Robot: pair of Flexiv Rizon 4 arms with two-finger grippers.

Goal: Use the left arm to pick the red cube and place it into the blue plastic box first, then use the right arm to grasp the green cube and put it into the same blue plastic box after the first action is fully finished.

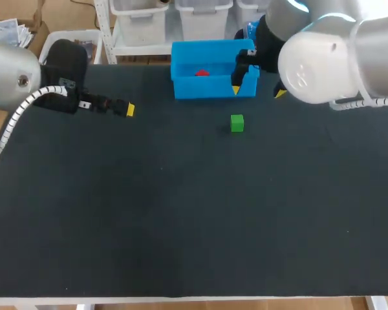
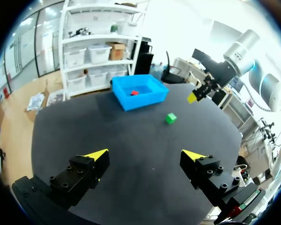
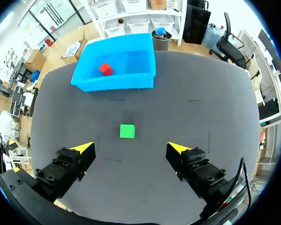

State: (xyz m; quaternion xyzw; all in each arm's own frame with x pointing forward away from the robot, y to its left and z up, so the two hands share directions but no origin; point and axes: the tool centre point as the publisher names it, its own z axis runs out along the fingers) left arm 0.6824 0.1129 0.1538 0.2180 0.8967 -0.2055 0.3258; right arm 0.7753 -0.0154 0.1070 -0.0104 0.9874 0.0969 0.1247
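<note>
Green cube (image 3: 127,131) sits just ahead of the spread right gripper (image 3: 130,148), untouched

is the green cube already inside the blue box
No, the green cube sits on the table outside the blue box, which holds only the red cube.

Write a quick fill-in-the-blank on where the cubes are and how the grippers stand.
The blue plastic box holds the ____ cube. The green cube lies on the table, ____ the box. The right gripper, with the green cube ahead of it, is ____. The left gripper is open and holds ____.
Missing: red; outside; open; nothing.
</note>
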